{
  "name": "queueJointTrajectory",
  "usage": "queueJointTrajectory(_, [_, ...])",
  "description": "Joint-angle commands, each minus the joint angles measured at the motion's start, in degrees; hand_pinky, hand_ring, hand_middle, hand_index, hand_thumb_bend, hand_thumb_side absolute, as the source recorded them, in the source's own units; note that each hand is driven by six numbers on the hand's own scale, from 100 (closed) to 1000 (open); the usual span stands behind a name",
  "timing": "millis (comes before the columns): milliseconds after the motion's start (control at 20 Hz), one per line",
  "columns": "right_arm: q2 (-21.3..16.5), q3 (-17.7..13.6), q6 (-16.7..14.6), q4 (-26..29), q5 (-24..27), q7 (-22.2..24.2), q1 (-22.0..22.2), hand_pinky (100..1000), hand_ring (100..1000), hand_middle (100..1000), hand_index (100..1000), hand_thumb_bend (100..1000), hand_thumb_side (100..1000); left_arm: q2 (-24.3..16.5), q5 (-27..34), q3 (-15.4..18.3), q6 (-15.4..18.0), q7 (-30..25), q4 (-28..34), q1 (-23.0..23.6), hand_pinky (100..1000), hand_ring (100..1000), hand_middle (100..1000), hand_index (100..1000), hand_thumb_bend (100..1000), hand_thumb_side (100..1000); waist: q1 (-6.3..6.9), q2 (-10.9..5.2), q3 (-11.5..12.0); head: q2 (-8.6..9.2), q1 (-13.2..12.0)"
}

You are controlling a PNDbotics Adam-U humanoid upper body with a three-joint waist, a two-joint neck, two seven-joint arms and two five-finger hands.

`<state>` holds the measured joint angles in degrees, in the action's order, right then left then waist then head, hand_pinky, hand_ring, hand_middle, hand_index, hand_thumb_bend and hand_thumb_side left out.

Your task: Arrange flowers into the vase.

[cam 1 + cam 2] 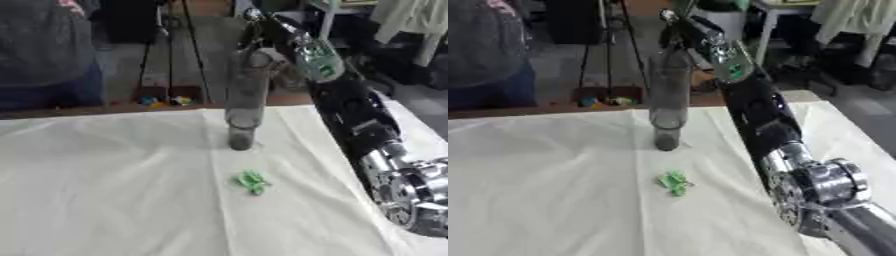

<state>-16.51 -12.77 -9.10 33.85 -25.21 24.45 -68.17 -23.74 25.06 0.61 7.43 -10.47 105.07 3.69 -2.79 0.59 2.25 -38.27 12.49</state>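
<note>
While right arm reaches far across white cloth (pixel 105 190), right hand (pixel 677 31) sits at vase (pixel 245 100) top; finger state unclear. One tall vase, far-centre. One green sprig (pixel 252 182) near, just below vase.

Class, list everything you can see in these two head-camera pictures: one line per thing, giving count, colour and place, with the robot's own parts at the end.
vase: one, tall, clear grey glass, upright on the cloth near the far edge of the table.
green piece: one, small, bright green, lying on the cloth in front of the vase, apart from it.
cloth: one, white, creased, covering the table.
right arm: one, black with silver joints, reaching from the lower right up to the vase's mouth.
right hand: one, dark, at the top of the vase; its fingers are too blurred to read.
</note>
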Motion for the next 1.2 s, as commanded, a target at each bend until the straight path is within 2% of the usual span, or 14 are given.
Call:
queueJointTrajectory(50, [-2.0,-0.65,-0.06,0.6,-1.8,-0.02,-2.07,693,685,560,482,100,1000,-1.48,-0.22,0.27,0.02,-0.17,0.56,-0.22,548,422,309,590,644,995,0.21,-0.71,0.02,-0.18,0.19])
queueJointTrajectory(500, [-2.17,-1.16,-0.01,1.07,-3.43,-1.27,-2.22,703,694,565,492,100,1000,-1.5,-0.22,0.3,0.02,-0.15,0.53,-0.27,548,422,310,589,644,994,0.18,-0.77,0.12,-0.14,0.23])
queueJointTrajectory(650, [-2.29,-1.03,-0.44,1.21,-4.98,-1.79,-2.37,731,718,582,513,100,949,-1.52,-0.2,0.32,0.0,-0.12,0.52,-0.26,548,421,309,589,644,995,0.15,-0.8,0.11,-0.15,0.25])
queueJointTrajectory(850, [-2.43,-0.97,-1.27,1.29,-7.31,-2.03,-2.47,849,810,680,593,100,834,-1.52,-0.23,0.28,-0.02,-0.16,0.47,-0.26,549,421,309,589,644,994,0.12,-0.81,0.07,-0.11,0.29])
queueJointTrajectory(1000, [-2.42,-1.02,-1.83,1.3,-8.75,-1.95,-2.41,928,906,816,701,168,749,-1.55,-0.22,0.33,0.02,-0.12,0.51,-0.21,549,421,309,589,644,994,0.15,-0.83,0.06,-0.12,0.29])
queueJointTrajectory(1200, [-2.45,-1.06,-2.21,1.32,-10.65,-2.02,-2.32,980,952,884,766,199,719,-1.52,-0.25,0.35,0.04,-0.09,0.49,-0.14,549,421,309,588,644,994,0.19,-0.83,0.04,-0.08,0.32])
